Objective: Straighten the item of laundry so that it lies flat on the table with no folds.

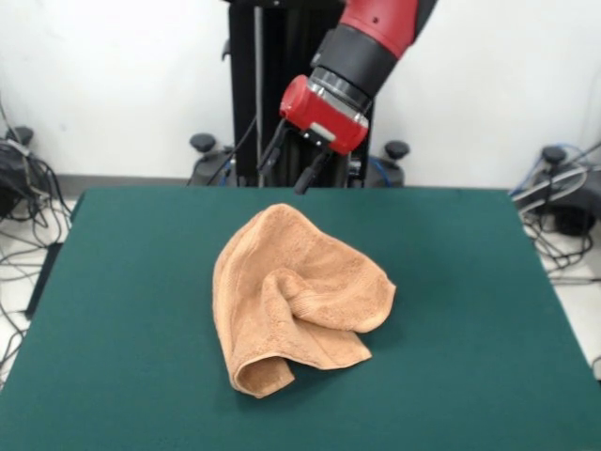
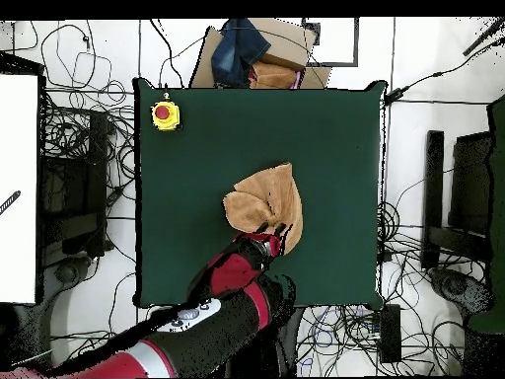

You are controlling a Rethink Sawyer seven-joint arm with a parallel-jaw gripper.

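The light orange-tan towel [image 1: 296,301] lies crumpled in a heap near the middle of the dark green table [image 1: 470,282], with several folds and one corner curled under at the front. My gripper [image 1: 285,177] hangs above the table's far edge, just behind the towel and clear of it. Its two dark fingers stand apart and hold nothing. In the overhead view the towel [image 2: 264,205] is a rounded lump on the table [image 2: 197,197], and the gripper [image 2: 271,242] sits over the towel's edge nearest the robot.
A yellow box with a red button [image 2: 165,115] sits at one table corner. A cardboard box with blue cloth [image 2: 254,54] stands beyond the table's edge opposite the robot. Cables and equipment lie on the floor around the table.
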